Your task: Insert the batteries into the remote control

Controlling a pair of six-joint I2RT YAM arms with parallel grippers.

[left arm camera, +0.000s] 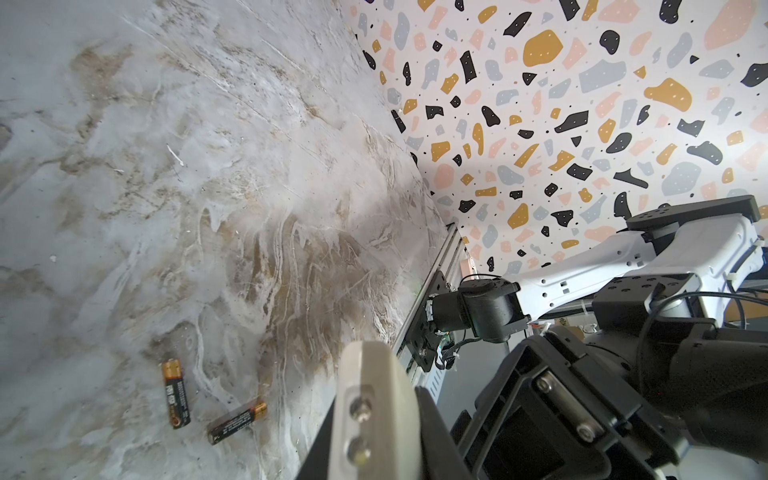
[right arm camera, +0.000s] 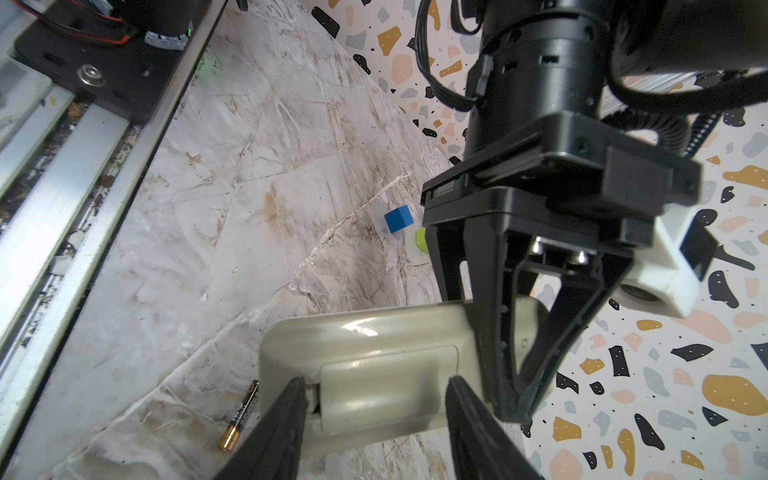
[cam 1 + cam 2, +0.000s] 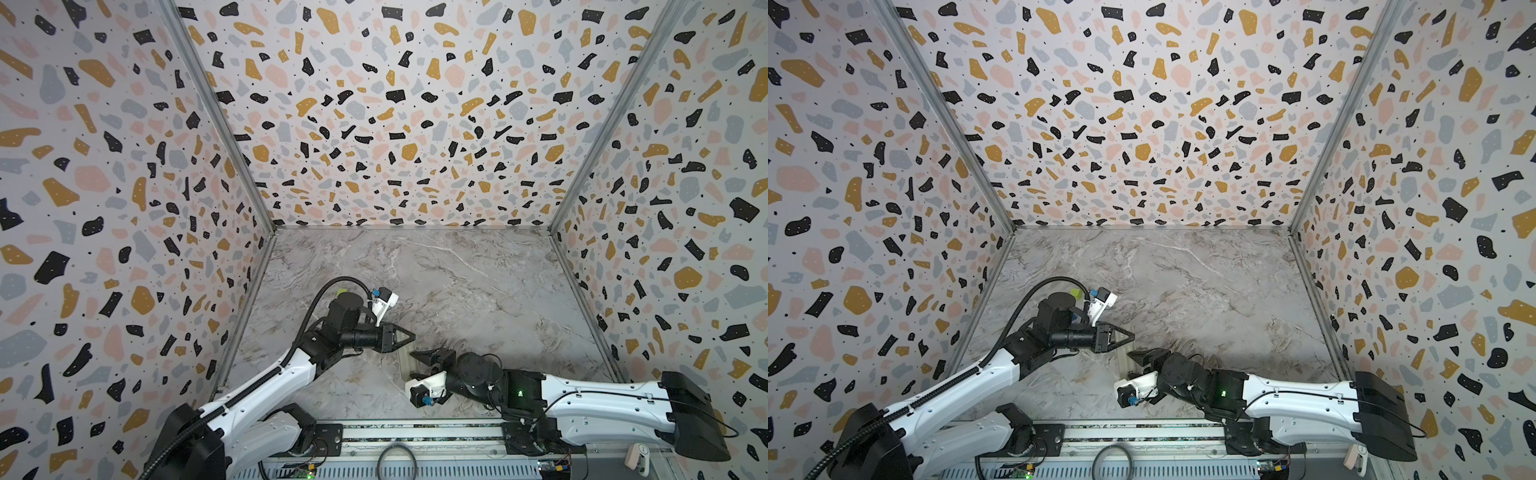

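so the remote control (image 2: 365, 332) is held around 6 o'clock above the table (image 1: 166, 166), plain back showing, and the left tool (image 2: 513, 399) is clamped tight on one end. right tool (image 2: 378, 381) is about half open, tips straddling the battery cover (image 2: 388, 370). the batteries (image 1: 176, 392) lie loose on the table, one just beside the remote

The left arm (image 3: 266, 376) and right arm (image 3: 602, 409) have white shells over black joints. A ribbed black hose (image 3: 345, 279) runs along the left arm. A thin black wire (image 3: 611, 392) and a green light (image 3: 520, 392) mark the right. The left gripper (image 3: 410, 337) and right gripper (image 3: 415, 358) are black with triangular open-frame fingers and silver screws (image 2: 578, 258).
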